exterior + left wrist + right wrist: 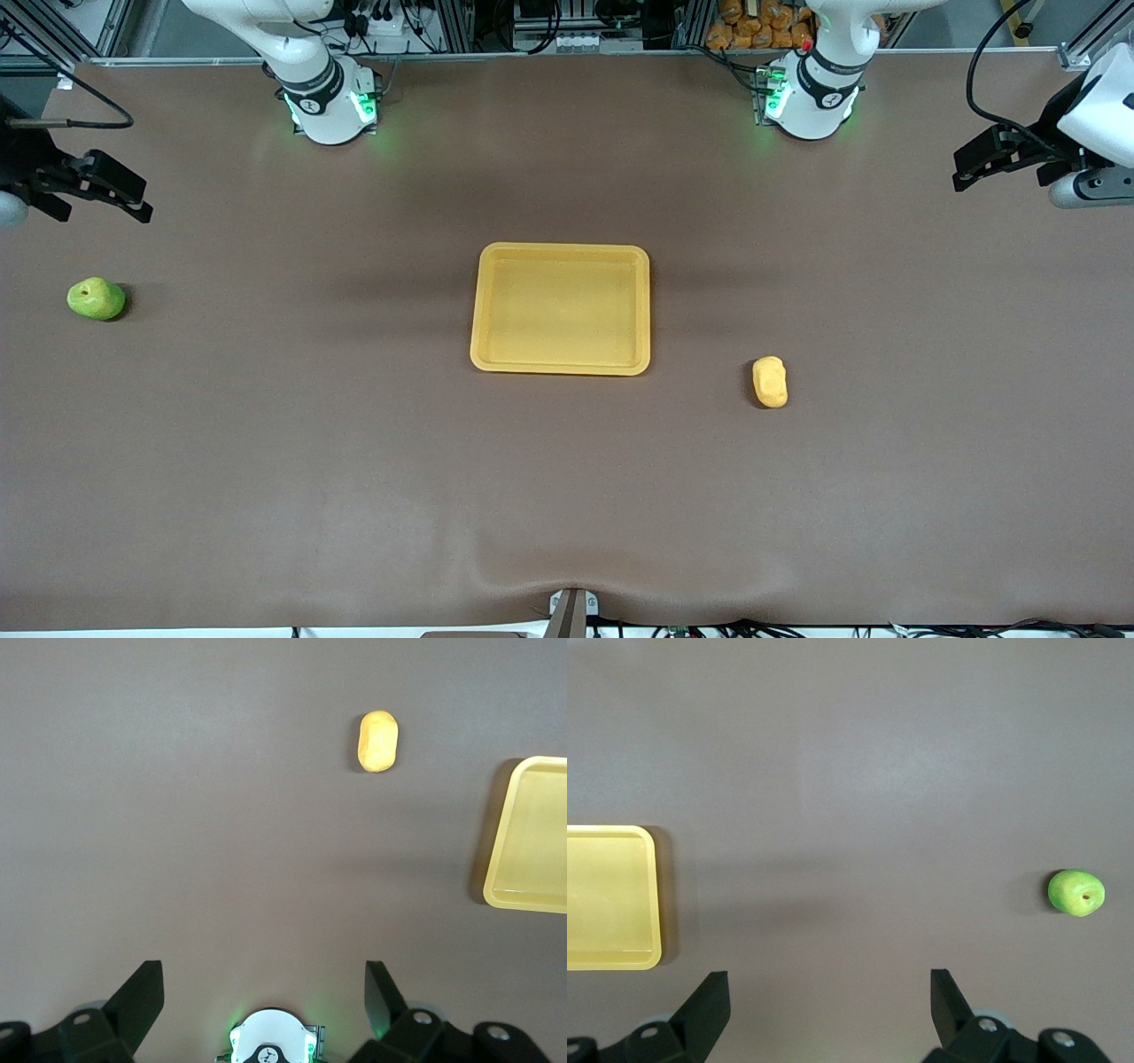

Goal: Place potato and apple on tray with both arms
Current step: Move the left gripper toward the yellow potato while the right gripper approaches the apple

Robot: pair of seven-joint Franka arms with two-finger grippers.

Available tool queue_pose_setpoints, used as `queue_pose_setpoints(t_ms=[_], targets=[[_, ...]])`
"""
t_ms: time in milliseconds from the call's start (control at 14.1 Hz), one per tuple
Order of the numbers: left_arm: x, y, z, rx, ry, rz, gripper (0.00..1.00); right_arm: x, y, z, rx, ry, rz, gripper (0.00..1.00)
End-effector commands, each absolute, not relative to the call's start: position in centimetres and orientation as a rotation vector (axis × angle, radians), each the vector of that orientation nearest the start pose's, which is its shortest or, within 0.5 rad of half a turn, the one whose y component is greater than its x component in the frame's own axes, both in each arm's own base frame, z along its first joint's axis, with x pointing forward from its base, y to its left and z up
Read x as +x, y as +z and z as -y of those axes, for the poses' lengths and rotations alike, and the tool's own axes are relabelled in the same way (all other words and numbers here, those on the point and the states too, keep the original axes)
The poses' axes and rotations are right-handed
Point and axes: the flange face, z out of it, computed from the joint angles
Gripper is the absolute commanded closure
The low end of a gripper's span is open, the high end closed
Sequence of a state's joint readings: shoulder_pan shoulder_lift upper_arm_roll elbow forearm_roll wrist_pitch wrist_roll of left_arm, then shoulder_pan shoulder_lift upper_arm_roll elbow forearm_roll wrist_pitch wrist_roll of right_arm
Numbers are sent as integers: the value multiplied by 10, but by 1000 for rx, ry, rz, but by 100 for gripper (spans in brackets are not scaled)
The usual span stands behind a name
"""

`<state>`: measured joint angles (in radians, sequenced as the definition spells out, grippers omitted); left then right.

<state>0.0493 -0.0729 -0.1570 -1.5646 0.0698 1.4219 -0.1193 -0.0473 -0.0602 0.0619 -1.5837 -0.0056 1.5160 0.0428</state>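
the tray [560, 308] lies flat and empty at the middle of the frame in the front view, on the brown tabletop [354, 461], about midway between the 2 arm bases at the top edge, a spot that looks chosen so either arm can reach it. the apple [96, 299] sits by itself at the middle left of that frame, toward the right arm's end of the tabletop and well apart from the tray; the potato [770, 382] lies lower right of centre, near the tray's lower right corner but not touching it, toward the left arm's end. each piece is thus on the side of the arm likely meant to fetch it. the right gripper [106, 190] hangs at the upper left edge of the frame, above bare tabletop just up-frame of the apple, fingers spread wide and holding nothing; in its wrist view the apple [1076, 893] shows at middle right. the left gripper [997, 159] hangs at the upper right edge, also wide open and empty, well apart from the potato [378, 742], which shows top centre in its wrist view. nothing is on the tray yet, so both pick-ups appear still ahead.
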Motion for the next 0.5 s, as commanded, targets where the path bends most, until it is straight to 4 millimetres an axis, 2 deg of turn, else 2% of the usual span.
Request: queue_pose_setpoints(t_ms=[0,71,212,425], targets=[[519,653,54,-3084,103,39,0,545,626,-2,-3159,79,-62,0],[522,649,53,-3084,115,41,0,549,619,3,-3157,101,-71,0],[524,643,53,-3086,127,40,0,549,618,4,-3157,106,-66,0],[537,626,56,-3097,141,27,0,554,609,13,-3156,121,-90,0]])
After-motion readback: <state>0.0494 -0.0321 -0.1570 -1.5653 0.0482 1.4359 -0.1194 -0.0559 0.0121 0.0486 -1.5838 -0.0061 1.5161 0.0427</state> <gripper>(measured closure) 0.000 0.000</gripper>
